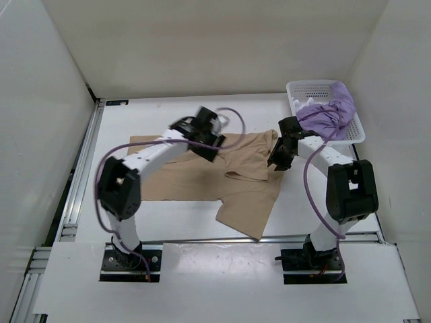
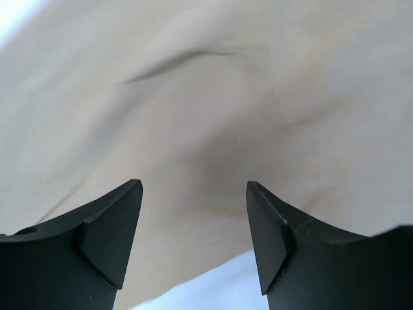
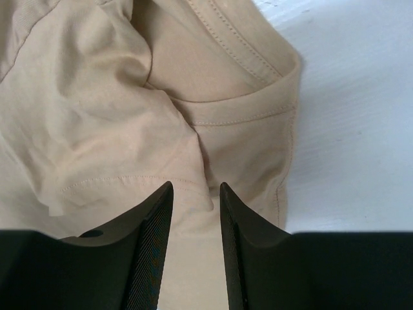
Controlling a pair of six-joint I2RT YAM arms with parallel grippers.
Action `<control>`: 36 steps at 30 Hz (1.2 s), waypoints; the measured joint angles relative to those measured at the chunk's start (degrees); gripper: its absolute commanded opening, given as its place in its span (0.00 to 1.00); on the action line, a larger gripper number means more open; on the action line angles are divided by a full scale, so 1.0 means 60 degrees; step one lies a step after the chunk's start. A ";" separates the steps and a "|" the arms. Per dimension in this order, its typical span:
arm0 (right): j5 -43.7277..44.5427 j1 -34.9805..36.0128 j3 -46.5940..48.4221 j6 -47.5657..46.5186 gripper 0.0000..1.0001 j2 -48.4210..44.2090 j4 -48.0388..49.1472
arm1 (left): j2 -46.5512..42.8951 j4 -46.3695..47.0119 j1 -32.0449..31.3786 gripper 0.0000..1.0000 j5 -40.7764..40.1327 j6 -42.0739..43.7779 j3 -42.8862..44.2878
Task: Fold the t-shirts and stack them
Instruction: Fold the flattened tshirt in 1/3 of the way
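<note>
Left claw (image 2: 193,186), jaws apart, sweeps well above the tan shirt (image 2: 226,97).

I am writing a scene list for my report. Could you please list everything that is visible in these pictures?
Flat white table: one, white, under everything.
White perforated plastic basket: one, white, table's far right corner.
Tan soft cloth t-shirt: one, beige, spread on the table's middle.
Lavender purple cloth t-shirt: one, purple, bunched in the basket.
White cloth: one piece, white, in the basket, mostly hidden.
Left hand: one, black, open above the tan shirt.
Right hand: one, black, open at the shirt's collar.
</note>
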 measured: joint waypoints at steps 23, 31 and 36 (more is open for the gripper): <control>-0.0947 0.0474 -0.0248 -0.0146 0.38 0.1056 0.0510 | 0.0018 -0.0040 0.7898 0.57 -0.0160 -0.0022 -0.1887; -0.1005 0.0474 -0.0251 -0.0142 0.37 0.1056 0.0561 | 0.1009 0.0015 0.7898 0.46 -0.0015 -0.0015 -0.1381; -0.1009 0.0474 -0.0251 -0.0164 0.32 0.1056 0.0561 | 0.1053 0.0029 0.7898 0.19 -0.0018 -0.0033 -0.1224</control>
